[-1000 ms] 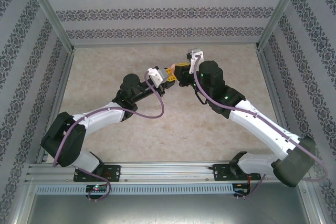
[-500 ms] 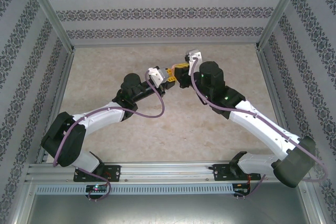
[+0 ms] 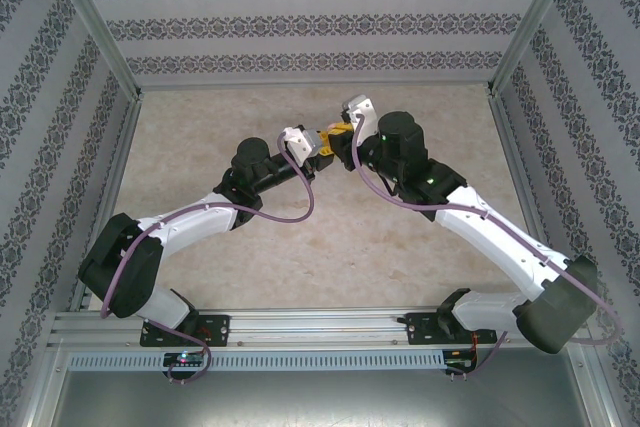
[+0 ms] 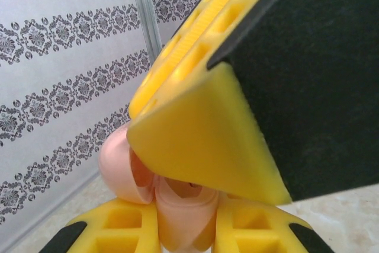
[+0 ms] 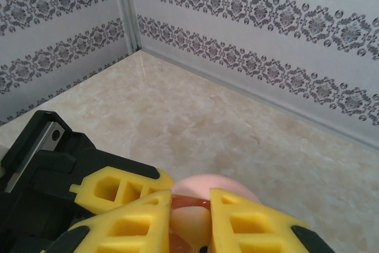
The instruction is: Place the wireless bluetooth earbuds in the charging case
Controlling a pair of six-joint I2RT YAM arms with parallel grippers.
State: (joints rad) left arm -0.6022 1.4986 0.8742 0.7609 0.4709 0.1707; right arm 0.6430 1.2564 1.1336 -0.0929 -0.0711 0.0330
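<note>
pinching pink case (image 4: 180, 202) in shut left gripper (image 4: 186, 235), straddling it with slightly parted right gripper (image 5: 192, 223), hold unclear; risking knocking case loose through finger collision.

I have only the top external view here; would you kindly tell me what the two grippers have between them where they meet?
Observer: The left gripper is shut on a pale pink rounded plastic charging case.
Operator: Is the right one on it too?
Observer: On the right gripper, the yellow fingers flank the same case closely; whether they clamp it, I cannot tell.
Operator: Is the case open?
Observer: In the left wrist view a pink rounded lid looks tilted away from the body, so probably yes.
</note>
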